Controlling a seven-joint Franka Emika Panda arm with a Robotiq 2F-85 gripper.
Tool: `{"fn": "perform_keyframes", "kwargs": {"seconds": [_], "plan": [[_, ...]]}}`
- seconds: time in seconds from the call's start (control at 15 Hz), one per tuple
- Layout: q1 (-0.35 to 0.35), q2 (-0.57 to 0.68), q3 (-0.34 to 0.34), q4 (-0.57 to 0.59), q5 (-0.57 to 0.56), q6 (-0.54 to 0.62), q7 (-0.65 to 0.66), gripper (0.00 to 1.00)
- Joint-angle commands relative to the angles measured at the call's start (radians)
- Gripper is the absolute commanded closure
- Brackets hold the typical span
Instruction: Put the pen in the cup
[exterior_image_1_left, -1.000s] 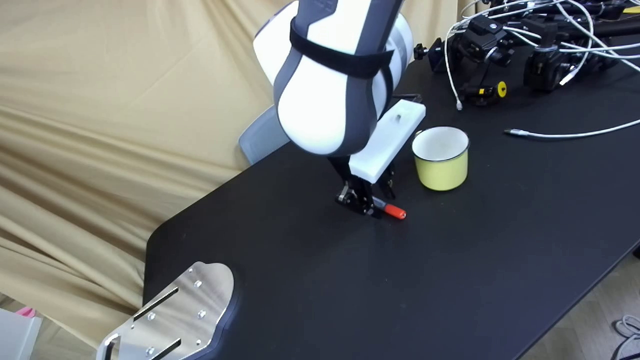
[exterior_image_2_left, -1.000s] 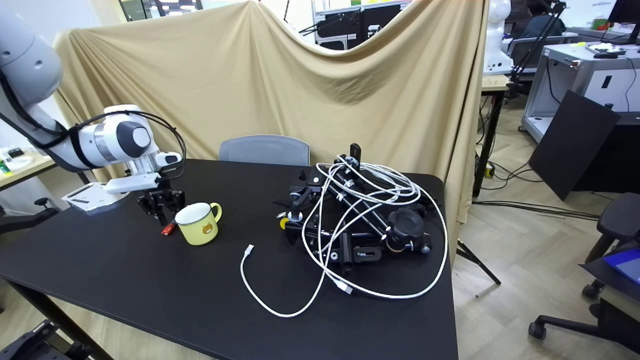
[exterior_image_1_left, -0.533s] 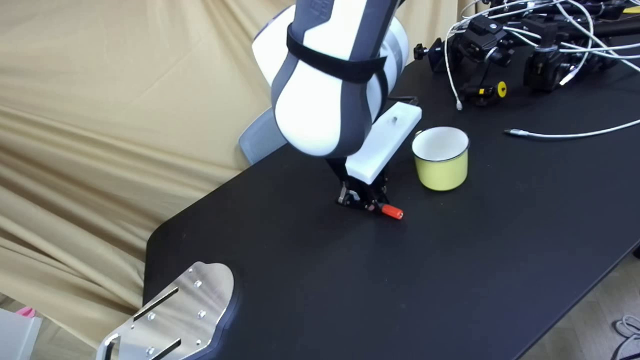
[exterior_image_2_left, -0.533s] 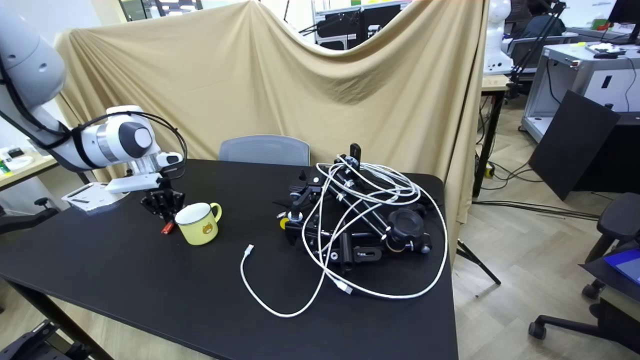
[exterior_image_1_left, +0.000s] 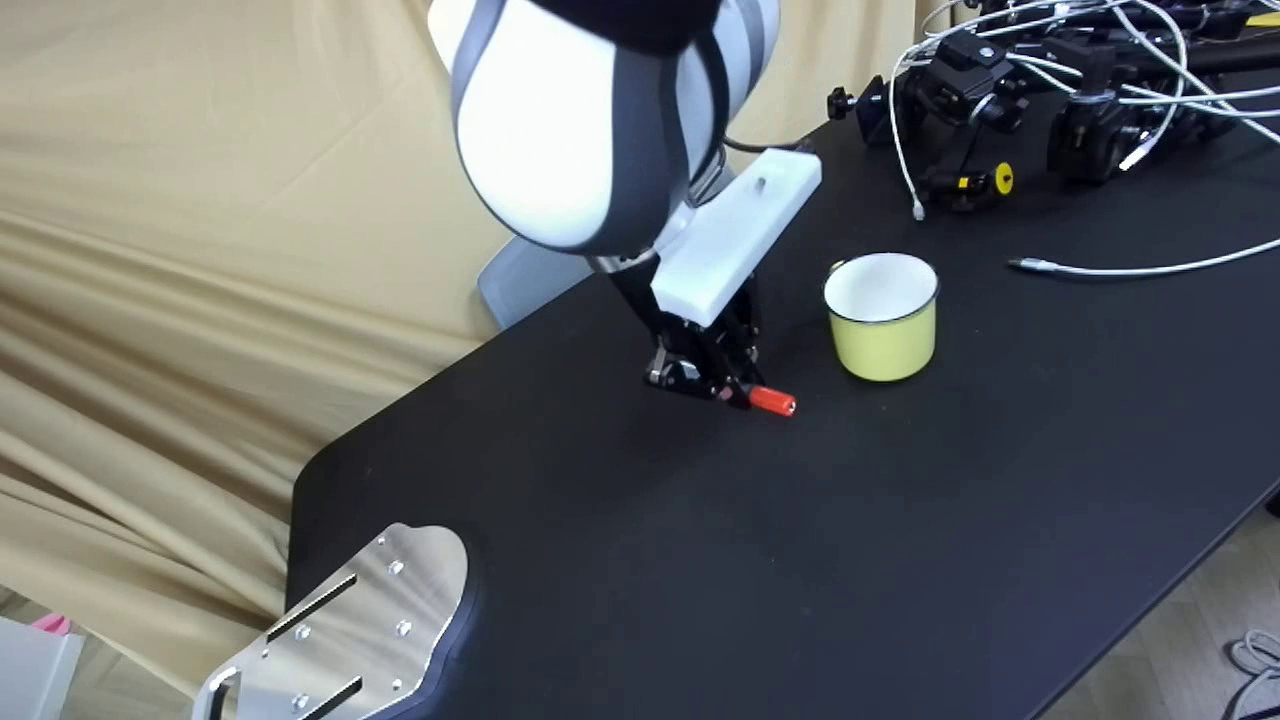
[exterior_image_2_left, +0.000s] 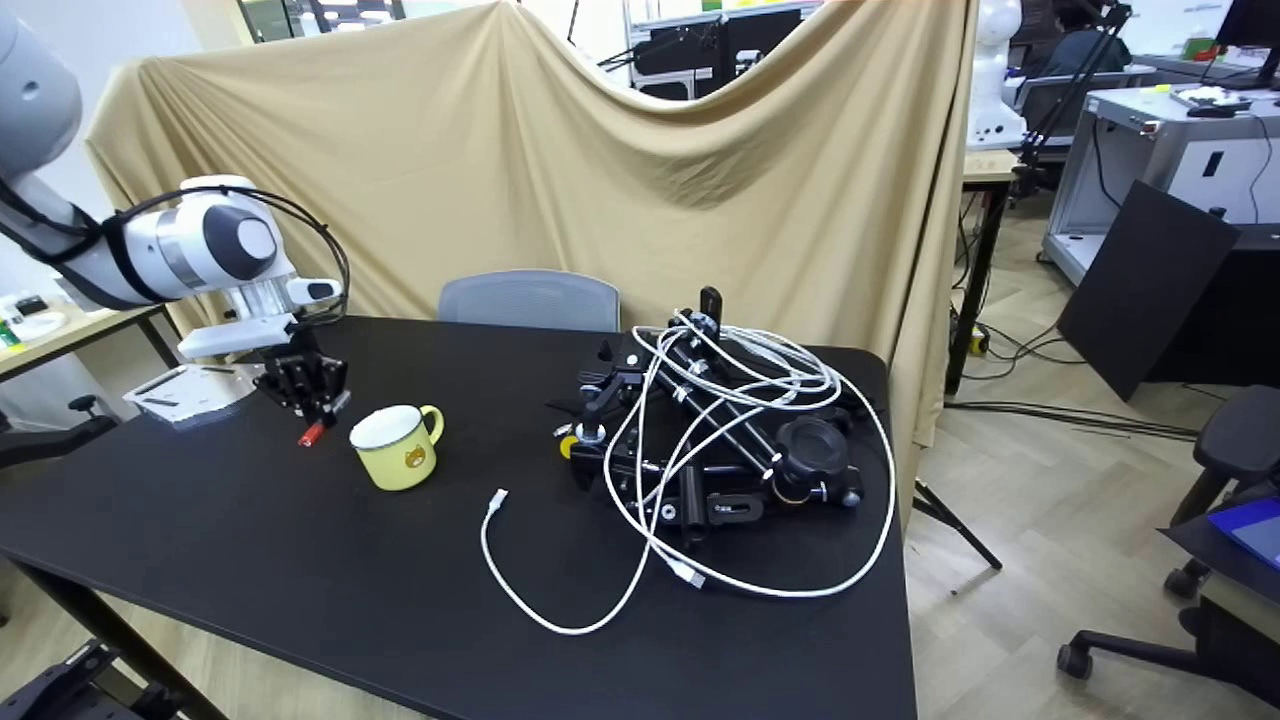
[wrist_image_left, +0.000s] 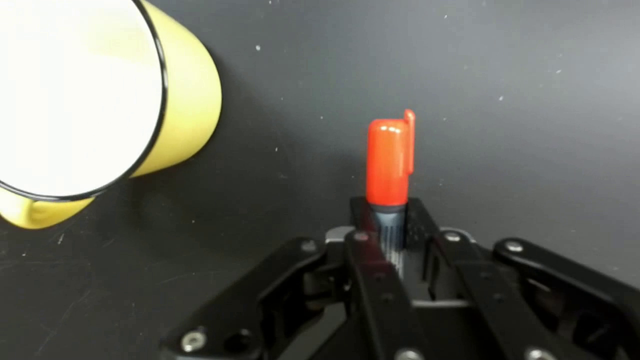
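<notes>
The pen shows its red-orange cap (wrist_image_left: 388, 160) and part of its dark barrel in the wrist view. My gripper (wrist_image_left: 392, 220) is shut on the barrel just behind the cap, and the fingers hide part of it. In both exterior views the pen (exterior_image_1_left: 772, 401) (exterior_image_2_left: 312, 434) sticks out of the gripper (exterior_image_1_left: 738, 394) (exterior_image_2_left: 318, 408), held tilted a little above the table. The yellow-green cup (exterior_image_1_left: 884, 345) stands upright close beside the gripper. It also shows in an exterior view (exterior_image_2_left: 397, 455) and at the upper left of the wrist view (wrist_image_left: 192, 100). Its white inside looks empty.
A black heap of stands and clamps (exterior_image_2_left: 720, 440) with a coiled white cable (exterior_image_2_left: 850, 590) lies on the black table (exterior_image_2_left: 420, 600). A loose cable end (exterior_image_1_left: 1100, 270) lies beyond the cup. A metal plate (exterior_image_1_left: 350, 630) sits at the table edge. A grey chair (exterior_image_2_left: 530, 300) stands behind.
The gripper closed on the pen, then rose off the table with it. It moved slightly away from the cup. The cup has not moved.
</notes>
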Motion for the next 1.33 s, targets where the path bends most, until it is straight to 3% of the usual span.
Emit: {"fn": "perform_keyframes", "kwargs": {"seconds": [0.0, 0.6, 0.93, 1.27], "plan": [[-0.012, -0.128, 0.017, -0.046, 0.026, -0.151, -0.008, 0.95], [-0.122, -0.331, 0.004, -0.081, 0.096, -0.525, -0.083, 0.95], [-0.195, -0.297, -0.016, -0.057, 0.063, -0.619, -0.231, 0.95], [-0.224, -0.216, -0.021, -0.021, 0.063, -0.651, -0.309, 0.95]]}}
